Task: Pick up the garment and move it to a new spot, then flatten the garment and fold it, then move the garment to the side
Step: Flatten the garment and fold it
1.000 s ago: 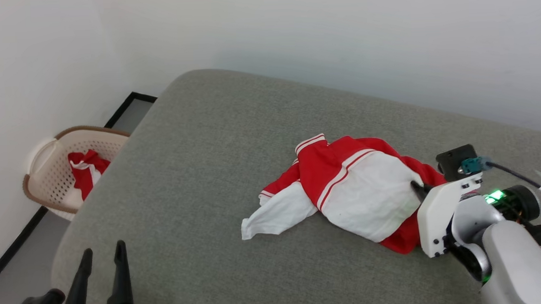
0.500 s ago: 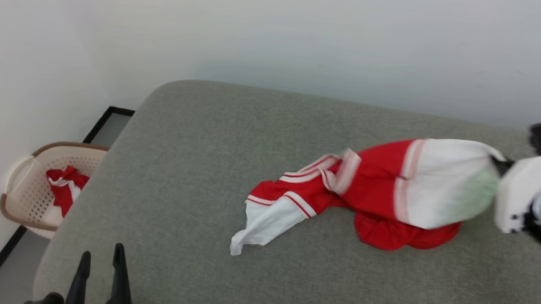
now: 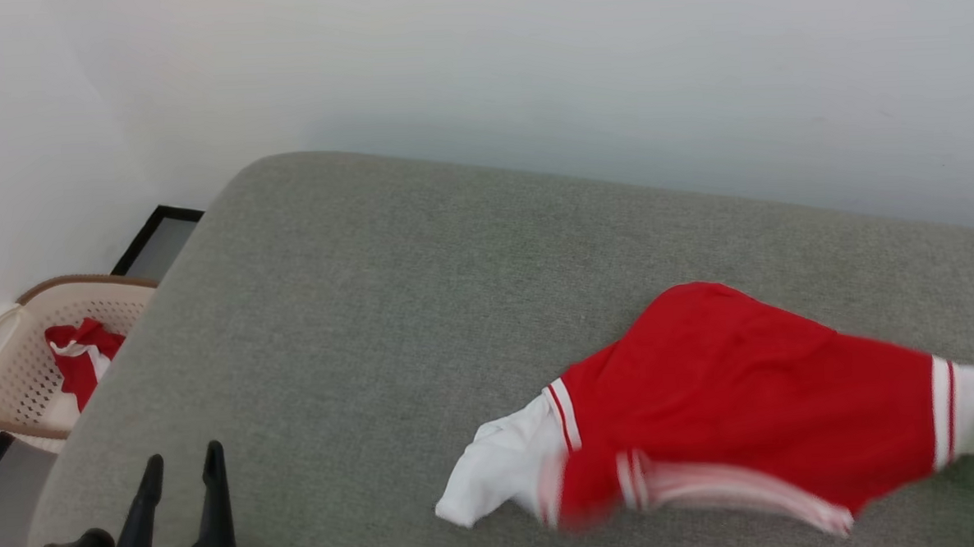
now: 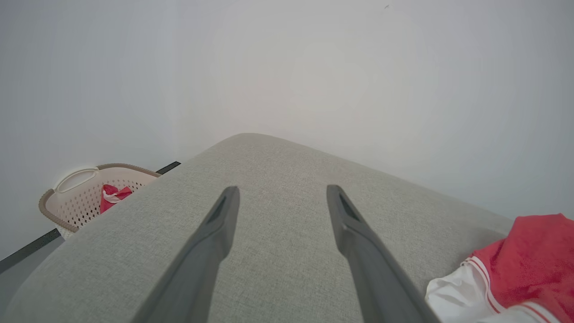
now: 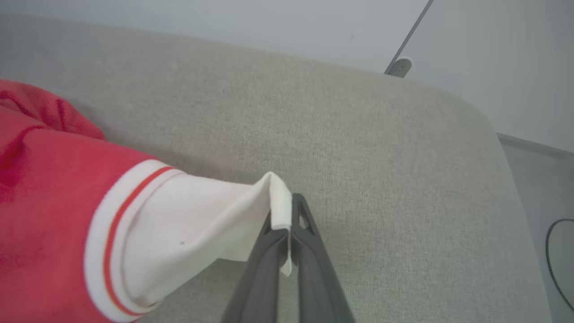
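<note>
Garment (image 3: 747, 394) axis runs 9-to-3 o'clock. Your right gripper (image 5: 287, 211) clamps the white 3 o'clock end; left gripper (image 3: 182, 455), spread empty, sits at 8.

The right gripper (image 5: 287, 217) has its dark fingers (image 5: 309, 251) pinched together on a white fold of the garment (image 5: 54, 193). The red cloth stretches off left, over the grey padded surface (image 5: 381, 157).

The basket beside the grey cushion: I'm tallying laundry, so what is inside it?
Inside the basket lies a crumpled red-and-white cloth bundle. The cushion hides part of the basket, so anything there, or under the bundle, cannot be seen.
</note>
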### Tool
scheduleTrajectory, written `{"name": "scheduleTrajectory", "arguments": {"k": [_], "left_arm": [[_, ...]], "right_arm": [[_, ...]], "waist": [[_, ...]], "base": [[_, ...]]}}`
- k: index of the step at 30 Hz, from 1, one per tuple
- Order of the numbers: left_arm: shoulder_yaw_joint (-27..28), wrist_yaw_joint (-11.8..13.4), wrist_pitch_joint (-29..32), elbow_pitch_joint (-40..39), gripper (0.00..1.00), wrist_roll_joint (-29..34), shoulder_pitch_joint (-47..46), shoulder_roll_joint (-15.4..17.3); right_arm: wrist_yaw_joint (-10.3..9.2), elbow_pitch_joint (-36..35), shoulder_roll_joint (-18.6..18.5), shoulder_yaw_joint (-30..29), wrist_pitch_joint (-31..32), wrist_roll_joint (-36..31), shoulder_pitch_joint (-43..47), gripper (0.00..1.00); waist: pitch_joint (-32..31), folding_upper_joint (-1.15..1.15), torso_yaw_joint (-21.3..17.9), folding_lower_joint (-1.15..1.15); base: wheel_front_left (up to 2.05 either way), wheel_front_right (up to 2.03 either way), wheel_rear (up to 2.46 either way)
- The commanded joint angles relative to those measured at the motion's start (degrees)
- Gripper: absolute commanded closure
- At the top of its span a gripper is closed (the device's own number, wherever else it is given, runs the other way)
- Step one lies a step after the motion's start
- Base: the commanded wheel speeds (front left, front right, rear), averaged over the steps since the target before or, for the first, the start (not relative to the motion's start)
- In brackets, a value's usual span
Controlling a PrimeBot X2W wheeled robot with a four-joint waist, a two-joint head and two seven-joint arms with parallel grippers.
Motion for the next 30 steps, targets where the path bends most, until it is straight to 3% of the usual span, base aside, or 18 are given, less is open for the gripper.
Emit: {"name": "scheduleTrajectory", "arguments": {"k": [1,9,15,17,18,19,24,30], "left_arm": [[-0.21,-0.29,-0.02,0.15,0.00,0.05,-0.06,0.11],[-0.89,-0.65,0.02,0.85,0.00,-0.58,-1.03,0.83],[-1.53,-0.80,0.27,1.55,0.00,-1.20,-1.82,1.72],[-1.71,-0.88,0.44,1.68,0.00,-1.49,-2.11,1.95],[-1.88,-0.94,0.55,1.71,0.00,-1.58,-2.32,2.11],[-1.97,-0.98,0.76,1.74,0.00,-1.63,-2.41,2.33],[-2.21,-1.09,1.75,1.21,0.00,-2.03,-3.10,3.44],[-3.54,-1.39,5.69,-0.70,0.00,-3.98,-3.96,5.55]], "right_arm": [[-0.04,1.15,0.24,-0.40,-0.82,-0.42,1.02,1.00],[-0.04,10.47,2.40,-0.84,-4.53,-1.27,0.72,1.00],[-0.04,17.76,1.83,1.39,-7.28,-1.80,-2.54,1.00],[-0.04,19.62,1.70,2.30,-8.01,-2.05,-4.05,0.58],[-0.04,20.44,1.54,2.79,-8.27,-2.01,-4.69,0.22],[-0.04,21.16,1.42,3.28,-8.47,-1.89,-5.36,0.00],[-0.04,22.66,0.55,5.88,-7.63,-0.10,-8.33,0.00],[-0.04,19.10,-0.47,8.66,-5.61,2.53,-9.90,0.00]], "waist": [[0.07,0.00,-0.24,0.00],[0.79,0.00,-0.94,0.00],[1.57,0.00,-1.85,0.00],[1.83,0.00,-2.42,0.00],[1.92,0.00,-2.68,0.00],[1.99,0.00,-3.02,0.00],[2.29,0.00,-4.79,0.00],[2.81,0.00,-7.55,0.00]], "base": [[0.00,0.00,0.00],[0.00,0.00,0.00],[0.00,0.00,0.00],[0.00,0.00,0.00],[0.00,0.00,0.00],[0.00,0.00,0.00],[0.00,0.00,0.00],[0.00,0.00,0.00]]}}
